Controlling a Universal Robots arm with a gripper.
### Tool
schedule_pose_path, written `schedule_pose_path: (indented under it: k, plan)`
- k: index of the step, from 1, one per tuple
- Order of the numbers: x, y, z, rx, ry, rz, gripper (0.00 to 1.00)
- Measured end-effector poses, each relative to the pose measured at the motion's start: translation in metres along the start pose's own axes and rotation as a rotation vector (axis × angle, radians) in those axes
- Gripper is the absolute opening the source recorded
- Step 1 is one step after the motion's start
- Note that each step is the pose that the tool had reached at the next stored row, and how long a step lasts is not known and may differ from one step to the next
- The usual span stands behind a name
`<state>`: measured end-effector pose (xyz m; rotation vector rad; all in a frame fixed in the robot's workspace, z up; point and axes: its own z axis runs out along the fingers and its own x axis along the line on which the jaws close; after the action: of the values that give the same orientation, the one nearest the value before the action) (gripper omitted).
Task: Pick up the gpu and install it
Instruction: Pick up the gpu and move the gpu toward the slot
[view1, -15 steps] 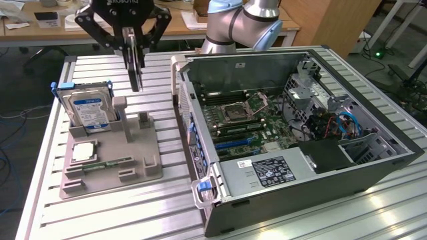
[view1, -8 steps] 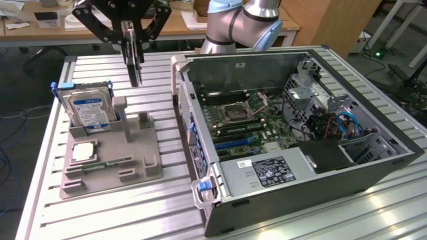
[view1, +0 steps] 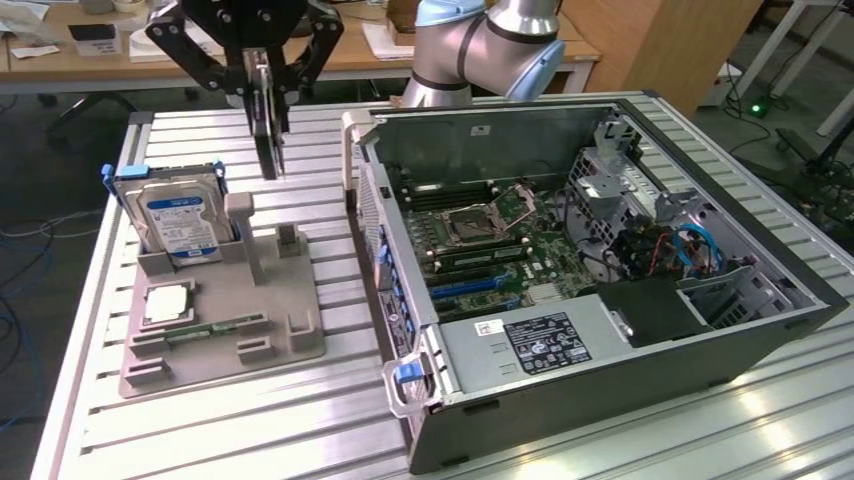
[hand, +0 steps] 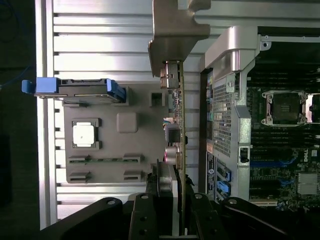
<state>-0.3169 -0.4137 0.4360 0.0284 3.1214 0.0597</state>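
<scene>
Slatted table (view1: 200, 420); gpu (view1: 271, 125) clamped edge-on in end effector (view1: 268, 88), above gray fixture (view1: 287, 335)

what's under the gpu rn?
The gpu, held in the gripper, hangs above the grey parts holder, near its edge by the PC case. The card covers the strip of holder beneath it.

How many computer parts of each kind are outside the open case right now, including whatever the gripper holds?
gpu, held in the gripper: 1
hard drive: 1
processor chip: 1
memory stick: 1
Total: 4
</scene>
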Motion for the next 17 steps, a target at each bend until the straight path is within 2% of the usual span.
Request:
schedule_pose_path:
  k: [1,3,7,17]
  plan:
    - [0.0,-0.0001,0.0005,0.0024,-0.0003,0.001,0.28]
    - [0.0,-0.0001,0.0009,0.0029,-0.0002,0.002,0.28]
    - [-0.002,0.0001,0.0015,0.0011,-0.0002,0.002,0.28]
    - [-0.015,0.0002,0.0025,0.0009,-0.0001,0.002,0.28]
